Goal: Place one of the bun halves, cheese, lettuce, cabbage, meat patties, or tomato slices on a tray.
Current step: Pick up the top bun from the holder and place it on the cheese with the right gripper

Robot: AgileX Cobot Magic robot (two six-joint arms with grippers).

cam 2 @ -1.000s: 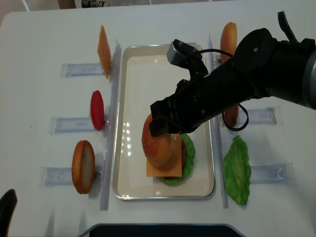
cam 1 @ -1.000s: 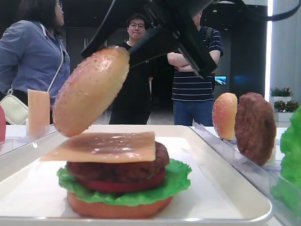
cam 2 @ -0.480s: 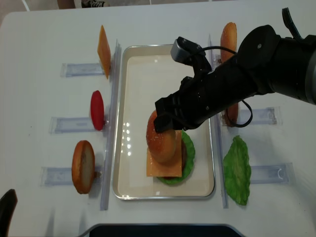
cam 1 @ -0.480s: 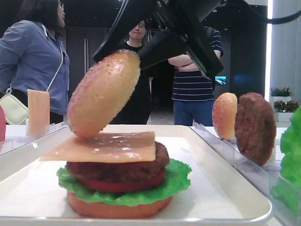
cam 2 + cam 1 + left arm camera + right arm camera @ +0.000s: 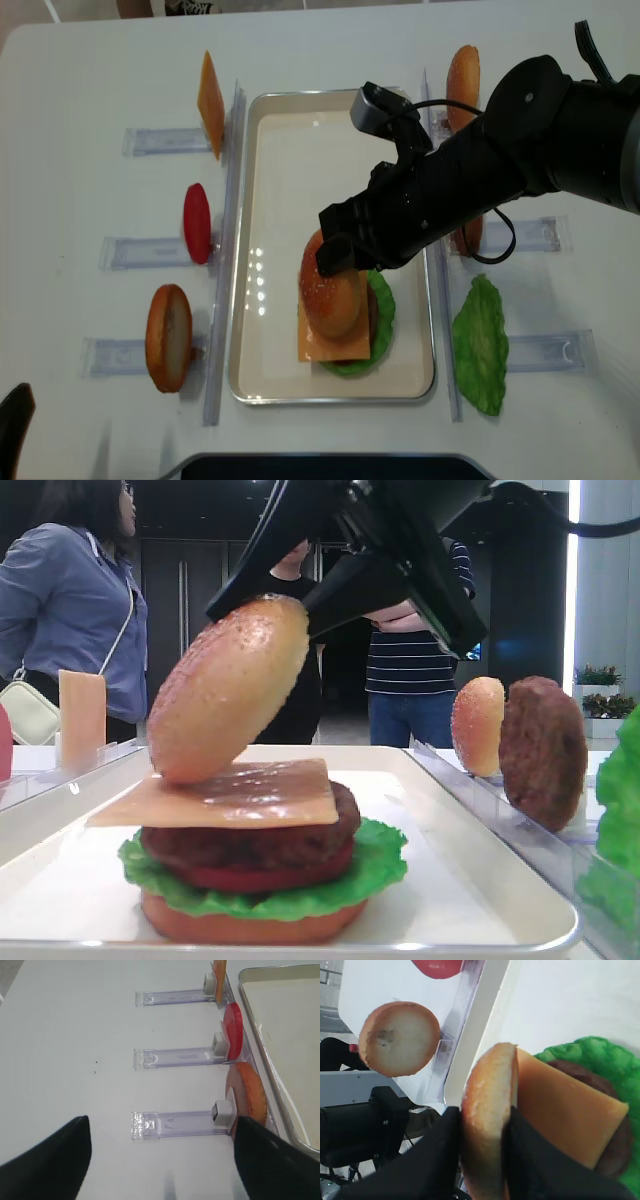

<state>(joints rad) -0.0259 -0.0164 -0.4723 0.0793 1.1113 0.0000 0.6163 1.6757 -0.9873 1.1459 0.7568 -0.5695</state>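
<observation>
Right wrist shows the right end effector pinching the bun half edgewise.

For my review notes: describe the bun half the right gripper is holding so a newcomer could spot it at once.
Start at the white tray in the table's middle, where a stacked burger sits. The bun half hangs tilted over its cheese, pinched by the right gripper. Unlike the other buns, which stand in holders beside the tray, it is held in the air.
</observation>
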